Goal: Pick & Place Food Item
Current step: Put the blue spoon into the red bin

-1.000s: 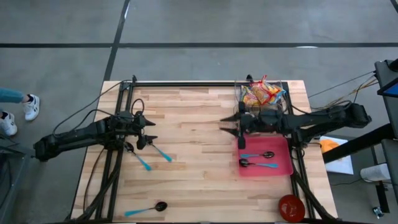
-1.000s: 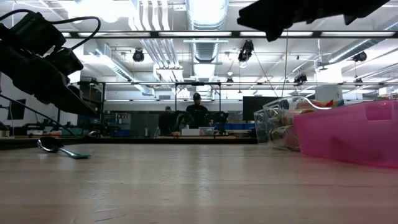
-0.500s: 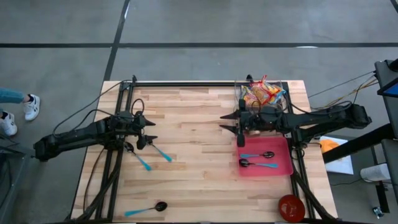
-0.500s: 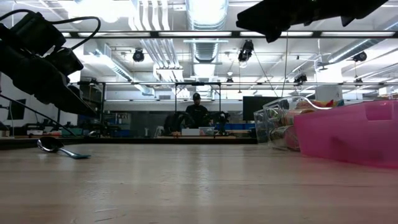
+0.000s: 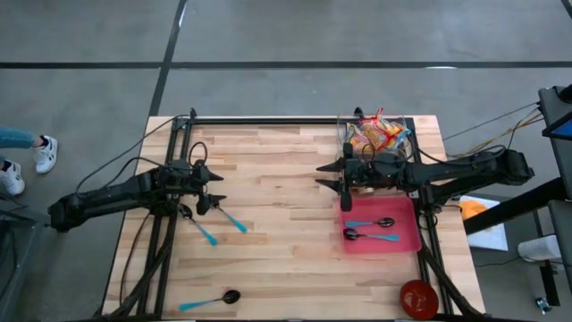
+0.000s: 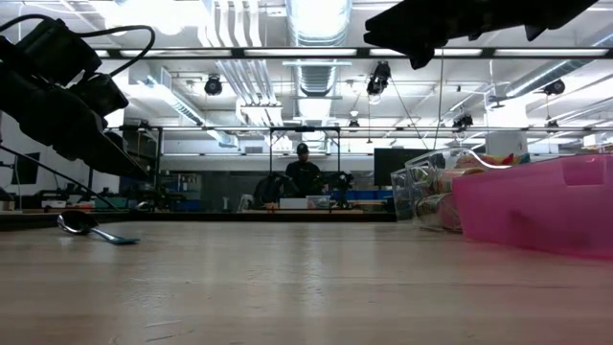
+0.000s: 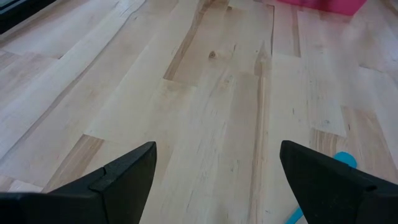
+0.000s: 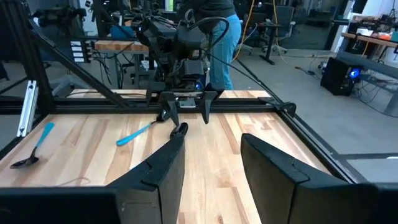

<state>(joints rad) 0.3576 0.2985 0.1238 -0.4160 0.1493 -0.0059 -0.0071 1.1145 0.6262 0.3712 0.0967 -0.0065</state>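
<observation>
Your bench [image 5: 277, 224] and what lies on it

You have a pink tray [image 5: 407, 240] and a clear snack bin [image 5: 378, 136] at its right side, a red bowl [image 5: 417, 298] at the near right corner, and blue-handled spoons [image 5: 206, 300] lying left.

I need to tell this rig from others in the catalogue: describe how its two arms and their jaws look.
Both arms are matte black and slender, built of jointed segments. The left arm carries loose black cables looping off its wrist. The right arm looks the same, bulkier at the wrist. The left gripper and right gripper each end in two dark, flat, wedge-shaped jaws tapering to points.
</observation>
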